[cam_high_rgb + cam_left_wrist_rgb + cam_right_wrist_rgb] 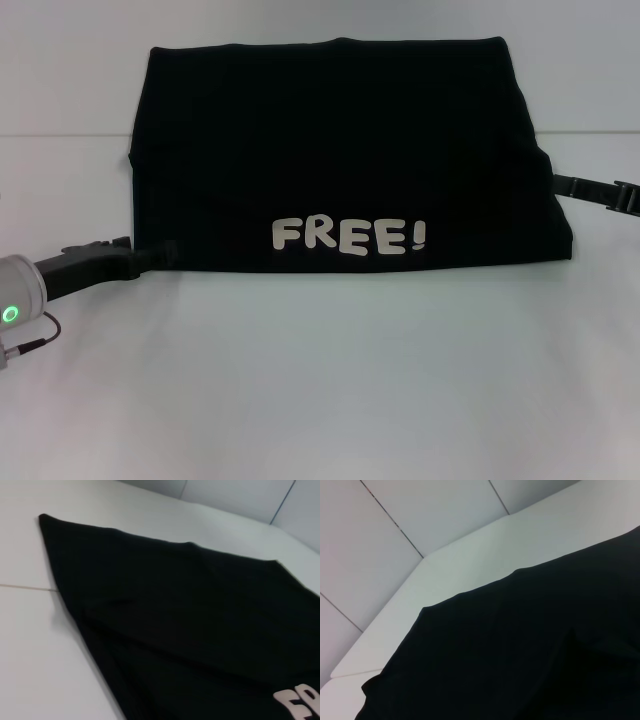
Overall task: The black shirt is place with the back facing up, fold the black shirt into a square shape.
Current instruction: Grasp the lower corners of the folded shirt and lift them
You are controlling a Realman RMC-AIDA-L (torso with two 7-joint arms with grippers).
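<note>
Black shirt (340, 160) lies folded mid-frame on the white table (320, 380). Left gripper (135, 258) and right gripper (570, 185) touch its edges; finger state unclear. Uneven pulling could skew the fold.

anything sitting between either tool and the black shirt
Nothing visible does. The left tool is already at the black shirt at its near-left corner, and the right tool is at the shirt's right edge. Only bare white table surrounds the shirt.
</note>
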